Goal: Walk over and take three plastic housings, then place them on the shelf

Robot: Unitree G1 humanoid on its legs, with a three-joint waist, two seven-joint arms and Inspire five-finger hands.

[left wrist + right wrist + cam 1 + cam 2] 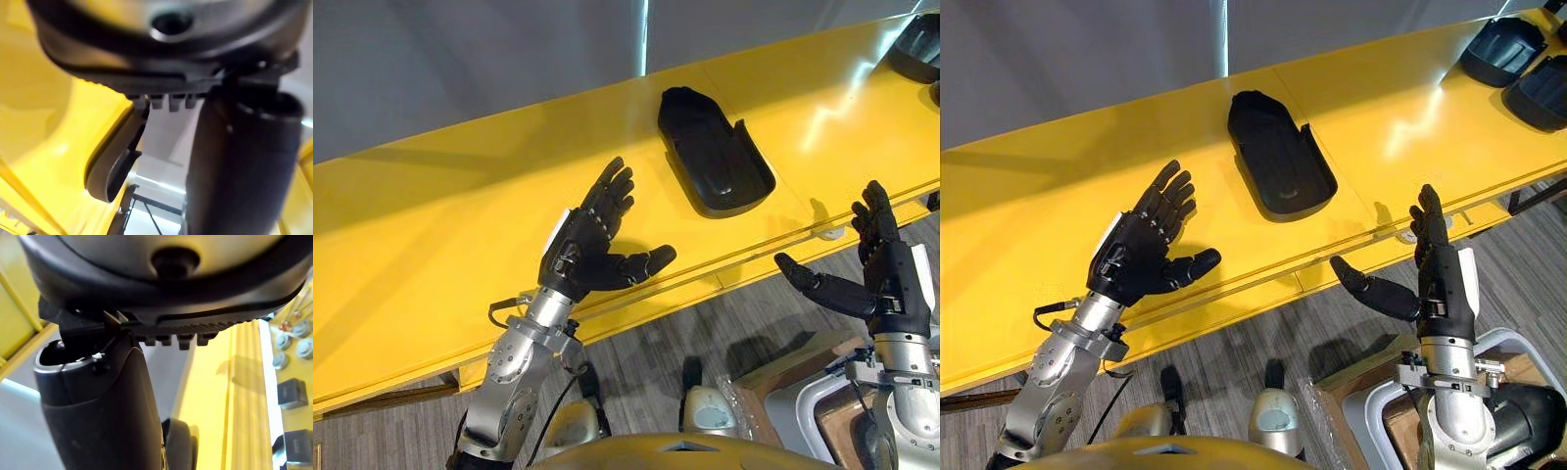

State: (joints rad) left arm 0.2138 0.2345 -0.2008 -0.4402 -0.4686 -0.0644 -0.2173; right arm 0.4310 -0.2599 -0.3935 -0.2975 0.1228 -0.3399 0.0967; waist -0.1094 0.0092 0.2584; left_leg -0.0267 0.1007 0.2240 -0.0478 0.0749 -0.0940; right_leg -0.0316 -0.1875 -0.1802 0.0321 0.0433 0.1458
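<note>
Your left robot hand (579, 251) and right robot hand (895, 284) spread wide; black plastic housing (713, 152) lies upper centre on yellow counter (431, 225).

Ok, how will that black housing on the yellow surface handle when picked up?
Probably stiff: the black housing looks like a moulded shell with raised walls. Likely light, being hollow and open on top. Lying flat on the yellow surface, it should slide rather than roll.
</note>
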